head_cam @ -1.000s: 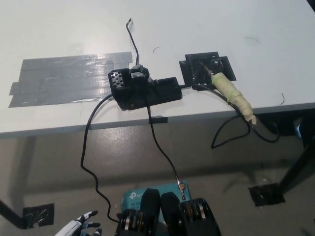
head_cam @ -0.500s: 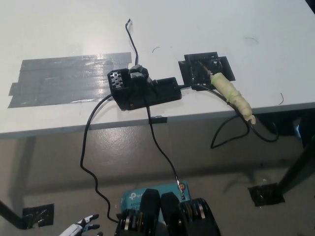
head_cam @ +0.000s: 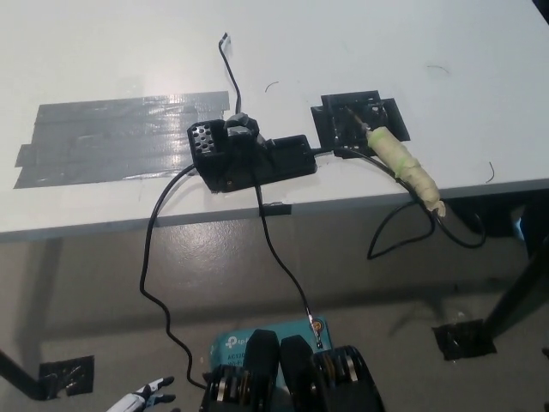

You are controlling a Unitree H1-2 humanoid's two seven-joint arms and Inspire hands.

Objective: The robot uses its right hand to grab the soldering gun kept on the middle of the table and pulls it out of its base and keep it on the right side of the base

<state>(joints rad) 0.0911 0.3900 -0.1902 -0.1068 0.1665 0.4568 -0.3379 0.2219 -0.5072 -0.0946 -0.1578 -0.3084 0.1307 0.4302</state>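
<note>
The black soldering base (head_cam: 253, 156) sits mid-table near the front edge. The soldering gun (head_cam: 405, 166), its handle wrapped in pale yellowish tape, lies to the right of the base. Its tip rests on a black tape patch (head_cam: 390, 116) and its rear end hangs over the table edge, with the cord looping down below. My white left hand (head_cam: 146, 397) hangs low at the bottom left edge, fingers apart, holding nothing. My right hand just edges into view at the bottom right.
A wide patch of grey tape (head_cam: 111, 137) covers the white table (head_cam: 429, 43) left of the base. Black cables (head_cam: 154, 257) hang from the base to the floor. A dark table leg (head_cam: 515, 300) slants at the right.
My left hand has sunk lower toward the bottom edge, so less of it shows. The base and the soldering gun have not moved.
</note>
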